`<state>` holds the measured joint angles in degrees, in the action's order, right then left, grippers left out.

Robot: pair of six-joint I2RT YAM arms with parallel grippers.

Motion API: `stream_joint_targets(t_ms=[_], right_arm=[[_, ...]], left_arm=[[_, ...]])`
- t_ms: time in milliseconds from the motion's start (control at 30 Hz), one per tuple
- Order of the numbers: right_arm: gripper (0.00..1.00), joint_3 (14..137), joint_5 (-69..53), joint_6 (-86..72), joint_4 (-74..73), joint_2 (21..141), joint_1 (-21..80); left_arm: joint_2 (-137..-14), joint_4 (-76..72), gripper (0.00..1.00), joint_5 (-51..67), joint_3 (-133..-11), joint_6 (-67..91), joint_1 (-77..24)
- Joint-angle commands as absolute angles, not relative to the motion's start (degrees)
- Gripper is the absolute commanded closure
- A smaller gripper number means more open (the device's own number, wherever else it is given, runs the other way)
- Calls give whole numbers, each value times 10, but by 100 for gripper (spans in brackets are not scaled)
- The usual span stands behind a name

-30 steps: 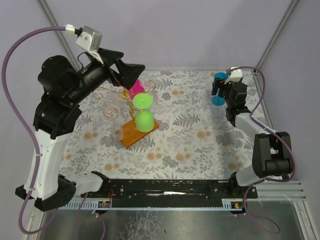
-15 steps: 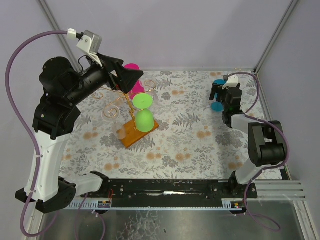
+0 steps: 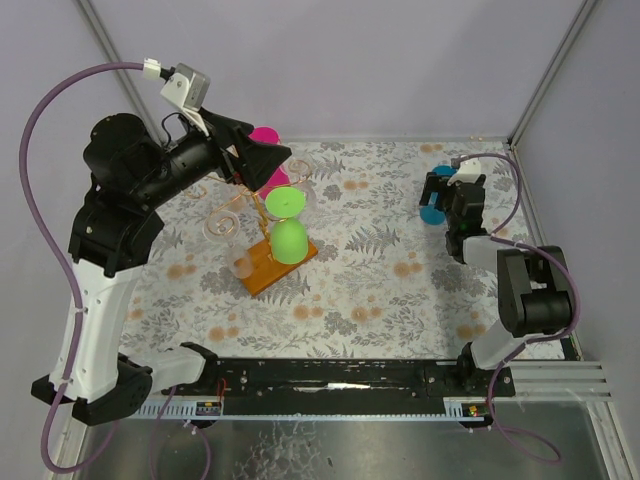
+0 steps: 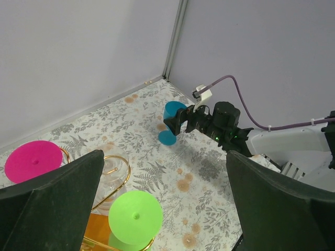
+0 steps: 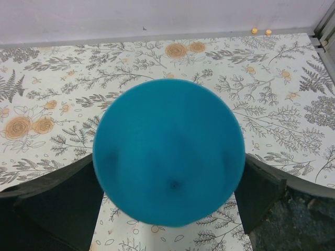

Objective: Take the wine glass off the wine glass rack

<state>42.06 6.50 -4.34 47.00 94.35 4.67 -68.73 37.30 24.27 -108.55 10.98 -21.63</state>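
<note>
Left hand (image 4: 165,162) hovers over the wine glass rack (image 3: 268,268), fingers spread wide with nothing between them. The rack stands left of centre on the tabletop (image 3: 380,290), with a green glass (image 3: 288,238), a pink glass (image 4: 33,161) and a couple of clear ones hanging from its gold loops. Far right, the blue glass (image 4: 172,111) is well away from the rack and sits between the fingers of the right hand (image 5: 170,162). Those fingers stand wide at its sides, but I can't tell whether they press it or clear it. The risks, as I judge them: if that hand pulls away crooked, a finger could clip the blue glass and topple it. On the left, a descent among those curled wires could snag a loop and drag or tip the whole rack. The clear glasses are faint against the floral pattern and easy to bump. The left arm covers part of the rack from above, and I can't see whether the blue glass rests on the tabletop.
</note>
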Motion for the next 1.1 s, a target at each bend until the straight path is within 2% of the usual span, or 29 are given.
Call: stream_joint_targets(t_ms=[0,300,400,500,567,667,1067], right_arm=[[1,414,77,-44,499,872,44],[1,417,103,-36,397,659,39],[1,438,71,-65,328,595,38],[1,479,27,-94,238,555,38],[1,512,3,-116,178,541,38],[1,559,-23,-136,101,537,37],[1,678,-97,-162,-67,583,38]], left_arm=[[-683,345,0,244,-1076,116,-210],[-715,311,0,210,-1091,89,-160],[-751,301,0,266,-1112,138,-79],[-804,263,2,394,-1123,280,46],[-843,224,2,476,-1120,359,101],[-872,183,0,524,-1110,432,137],[-877,162,0,556,-1002,501,195]])
